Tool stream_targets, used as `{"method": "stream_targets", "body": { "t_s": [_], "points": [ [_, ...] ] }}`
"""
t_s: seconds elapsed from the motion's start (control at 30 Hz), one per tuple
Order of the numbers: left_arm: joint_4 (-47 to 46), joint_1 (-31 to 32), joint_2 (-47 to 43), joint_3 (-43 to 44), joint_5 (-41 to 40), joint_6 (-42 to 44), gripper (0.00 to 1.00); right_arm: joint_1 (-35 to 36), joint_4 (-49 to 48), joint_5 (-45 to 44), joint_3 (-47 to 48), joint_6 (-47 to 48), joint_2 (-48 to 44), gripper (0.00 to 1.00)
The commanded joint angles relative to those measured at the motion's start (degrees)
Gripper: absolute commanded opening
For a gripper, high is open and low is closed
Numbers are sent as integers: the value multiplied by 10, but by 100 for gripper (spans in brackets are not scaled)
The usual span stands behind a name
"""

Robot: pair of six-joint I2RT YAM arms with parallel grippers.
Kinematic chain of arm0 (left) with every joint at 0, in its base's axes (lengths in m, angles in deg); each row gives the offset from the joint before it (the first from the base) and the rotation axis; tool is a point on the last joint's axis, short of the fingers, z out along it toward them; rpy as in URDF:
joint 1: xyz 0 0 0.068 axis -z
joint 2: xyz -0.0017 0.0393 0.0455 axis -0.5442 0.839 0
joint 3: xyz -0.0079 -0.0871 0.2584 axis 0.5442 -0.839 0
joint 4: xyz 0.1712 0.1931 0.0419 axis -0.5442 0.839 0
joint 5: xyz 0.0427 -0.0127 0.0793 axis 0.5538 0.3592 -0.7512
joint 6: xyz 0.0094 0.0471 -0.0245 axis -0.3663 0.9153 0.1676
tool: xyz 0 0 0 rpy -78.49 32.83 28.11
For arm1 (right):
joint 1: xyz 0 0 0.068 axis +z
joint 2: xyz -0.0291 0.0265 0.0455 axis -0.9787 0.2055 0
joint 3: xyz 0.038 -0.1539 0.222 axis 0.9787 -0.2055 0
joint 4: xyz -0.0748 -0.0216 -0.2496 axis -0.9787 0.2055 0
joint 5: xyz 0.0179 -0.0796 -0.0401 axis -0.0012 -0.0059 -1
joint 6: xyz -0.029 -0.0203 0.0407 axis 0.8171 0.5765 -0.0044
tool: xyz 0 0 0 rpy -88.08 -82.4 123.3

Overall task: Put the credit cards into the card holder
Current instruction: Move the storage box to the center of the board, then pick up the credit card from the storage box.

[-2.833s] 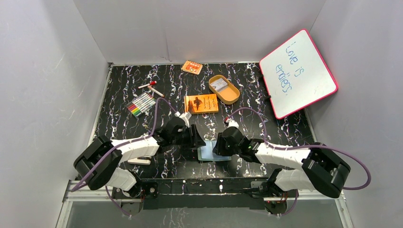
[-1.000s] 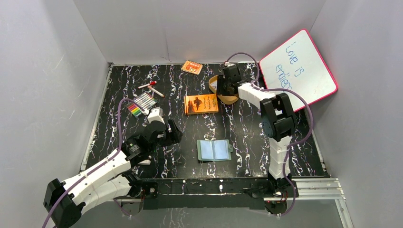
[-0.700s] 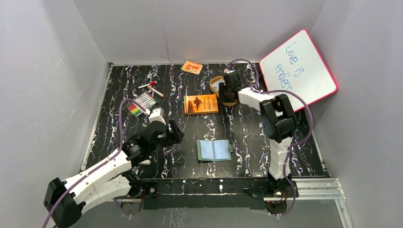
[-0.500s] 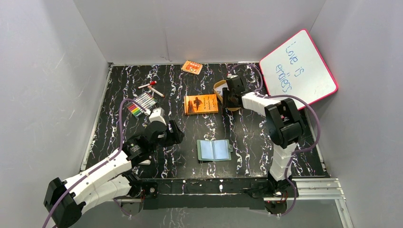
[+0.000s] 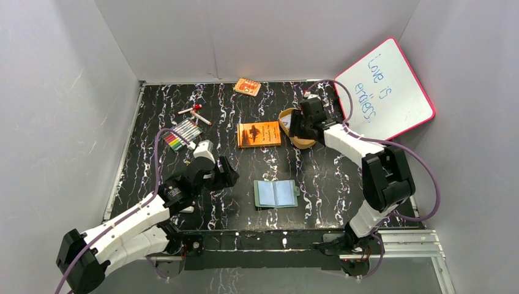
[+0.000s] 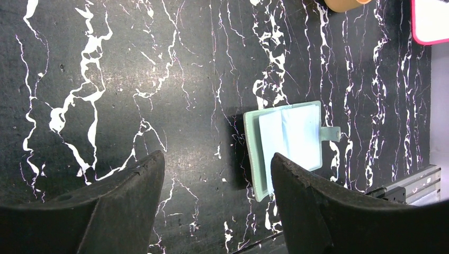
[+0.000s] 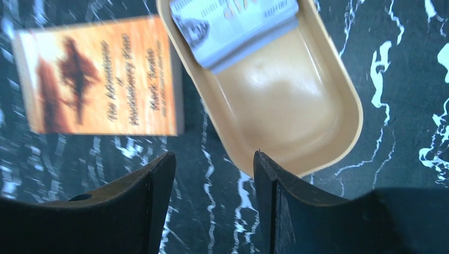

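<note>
The card holder [image 5: 275,193] lies open and flat near the front middle, pale blue pockets up, snap tab on its right edge. It also shows in the left wrist view [image 6: 288,145]. The credit cards [image 7: 233,21] lie stacked in the far end of the tan oval tin [image 7: 296,106]. My left gripper [image 5: 231,179] is open and empty, low over the table just left of the holder [image 6: 214,164]. My right gripper [image 5: 300,127] is open and empty above the tin's [image 5: 304,142] near end, its fingertips [image 7: 212,164] short of the cards.
An orange book [image 5: 259,133] lies just left of the tin and shows in the right wrist view [image 7: 100,74]. A whiteboard [image 5: 384,95] leans at the back right. Markers [image 5: 182,133], a red-capped pen [image 5: 193,110] and a small orange packet [image 5: 247,86] lie at the back left.
My right gripper has moved forward from the card holder to above the near end of the tin and its elbow has just swung out to the right. The left arm has lifted and drawn back from the card holder, which has stayed still.
</note>
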Motion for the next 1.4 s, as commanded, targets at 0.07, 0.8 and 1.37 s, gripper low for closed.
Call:
{"method": "stream_targets", "body": {
  "t_s": [0.07,0.8,1.37],
  "points": [
    [-6,-2,-16,-1,-1,-9,71,-27,12,0,51,-225,-15,64],
    [-17,-2,19,9,12,-6,71,-23,2,-111,125,-522,129,65],
    [-20,-2,24,5,15,-3,71,-40,7,-120,154,-543,195,62]
  ]
}}
